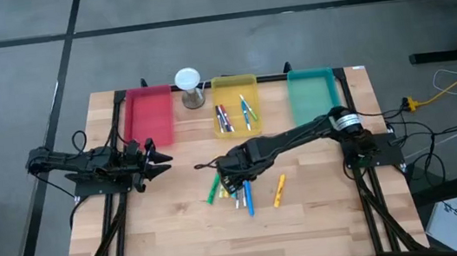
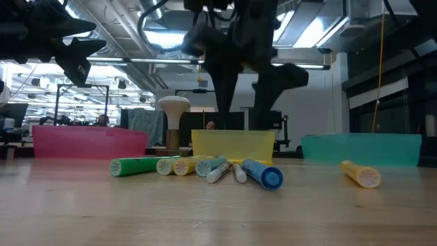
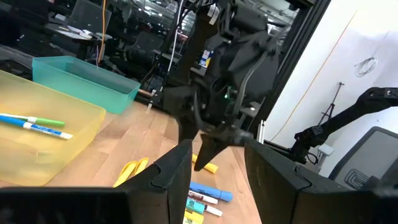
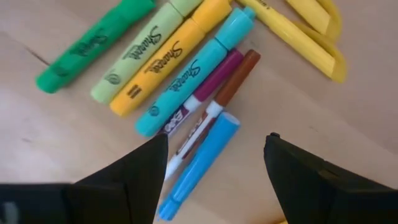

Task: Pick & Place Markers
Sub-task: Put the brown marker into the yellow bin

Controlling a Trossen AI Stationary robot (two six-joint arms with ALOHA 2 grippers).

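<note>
I see three trays lined up along the desk's far edge: a red tray [image 1: 149, 116] toward the left, a yellow tray [image 1: 251, 82] in the middle, a teal tray [image 1: 312, 93] toward the right. The yellow tray holds a few markers [image 1: 236, 114]. I see nothing lying in the red and teal trays. A white-topped stand [image 1: 190, 88] sits between the red and yellow trays.

The rest of the markers [image 4: 180, 81] lie loose on the desk's middle, nearer the front edge than the trays are: green, pale green, orange and teal ones side by side, touching, with two thin white-barrelled pens and a blue one just beside them. A yellow marker lies close by, toward the right edge.

My right end effector [image 4: 214, 171] hangs over this cluster with its fingers spread apart, holding nothing, the blue marker below the gap. The left end effector [image 1: 159, 160] waits near the left edge, below the red tray, its fingers parted and empty.
</note>
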